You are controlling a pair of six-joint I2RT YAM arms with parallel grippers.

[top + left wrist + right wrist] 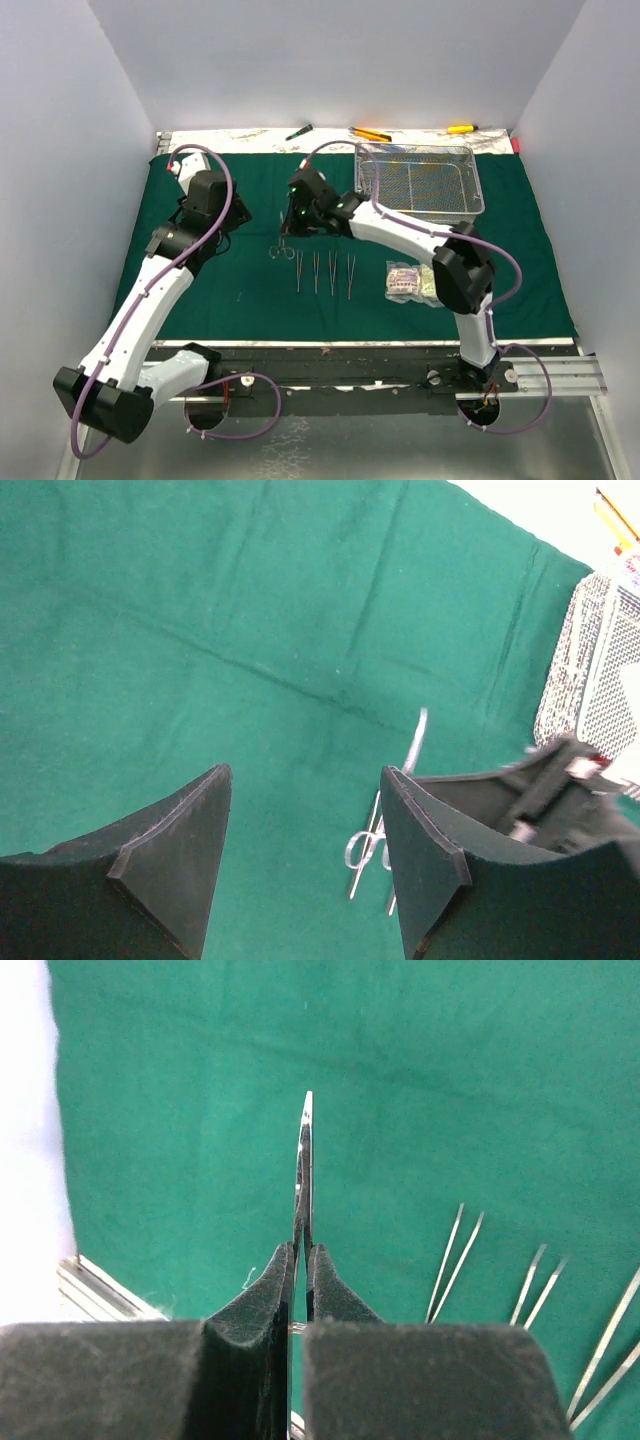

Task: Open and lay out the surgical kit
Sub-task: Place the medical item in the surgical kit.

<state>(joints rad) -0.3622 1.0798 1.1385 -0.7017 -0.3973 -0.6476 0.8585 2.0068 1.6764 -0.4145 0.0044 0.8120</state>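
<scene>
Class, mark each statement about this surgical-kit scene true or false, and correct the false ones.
1. The right gripper is shut on a clamp. True.
2. The left gripper holds a tweezer. False: it is open and empty, above the cloth.
3. The packets lie in the tray. False: they lie on the cloth, nearer the arms' bases than the tray.
4. The tweezers lie side by side on the cloth. True.
</scene>
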